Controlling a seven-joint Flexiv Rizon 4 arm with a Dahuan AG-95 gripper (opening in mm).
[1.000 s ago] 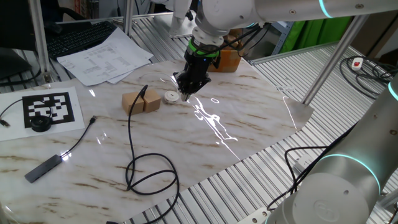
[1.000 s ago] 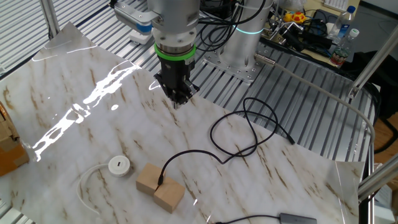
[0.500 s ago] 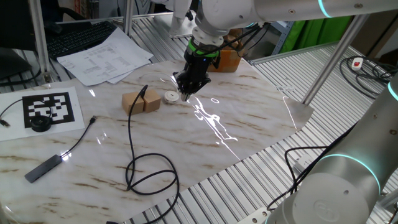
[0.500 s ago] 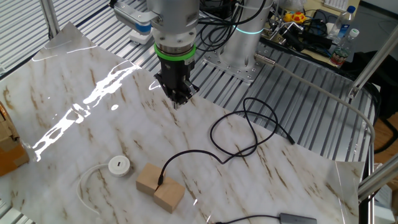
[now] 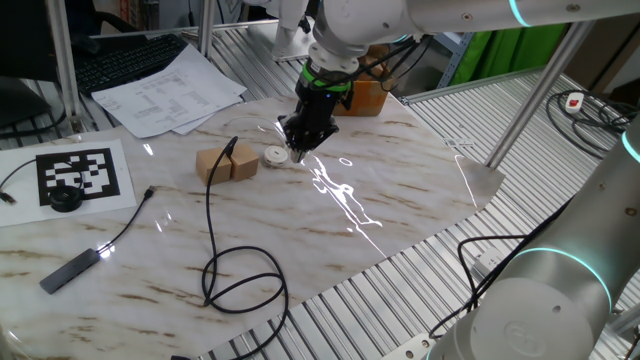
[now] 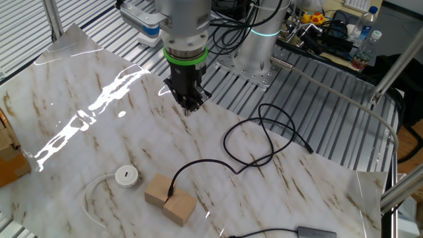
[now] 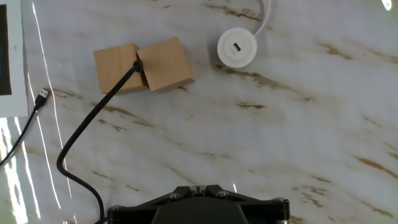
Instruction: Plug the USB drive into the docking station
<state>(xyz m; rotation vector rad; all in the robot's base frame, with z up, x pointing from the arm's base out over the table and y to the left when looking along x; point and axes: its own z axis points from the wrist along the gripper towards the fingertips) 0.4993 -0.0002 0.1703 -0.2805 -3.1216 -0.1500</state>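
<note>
Gripper [image 6: 190, 106] closed, empty, printed sheets [image 5: 170, 88] perhaps tables, text unreadable, checkered marker [image 5: 82, 172]

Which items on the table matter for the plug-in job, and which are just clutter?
In play:
- USB drive, wedged between the wooden blocks
- docking station
- gripper, shut, holding nothing

Lying about:
- flat dark stick
- black puck
- marker sheet
- papers
</note>
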